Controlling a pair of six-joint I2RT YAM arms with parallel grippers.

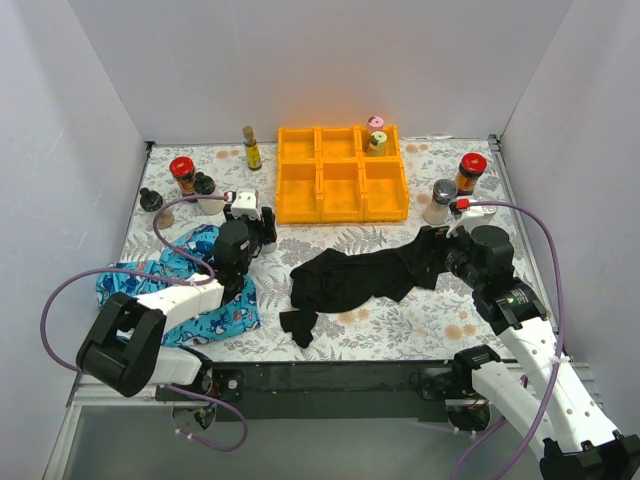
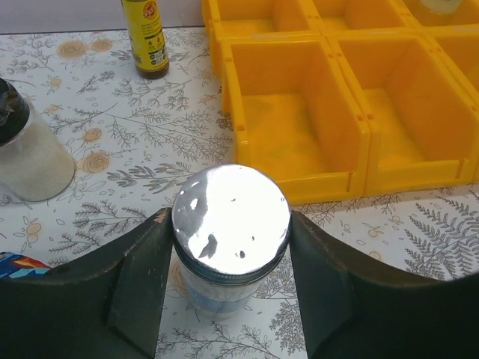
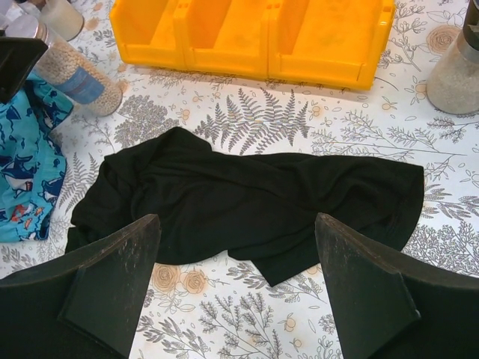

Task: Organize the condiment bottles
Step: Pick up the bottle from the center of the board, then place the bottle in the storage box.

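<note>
- Jar first: the silver-lidded jar stands upright on the bench, just in front of the orange tray. The left hand pinches it at the lid, with a finger against each side.
- Grip sits high, on smooth metal rather than on the glass body. On a lift the jar could slip out, or swing and tilt below the fingers.
- Tray wall stands just beyond the jar. A low carry would likely strike the front rim, shoving the tray or tipping the jar.
- Neighbours: the black-capped jar to the side and the amber bottle further back stand apart, yet a wide sideways swing could topple either.
- Blue cloth lies under the left arm and might drag along with it.
- Right hand is spread and holds nothing, above the black cloth. If both arms reach for the tray together, they could collide.
</note>
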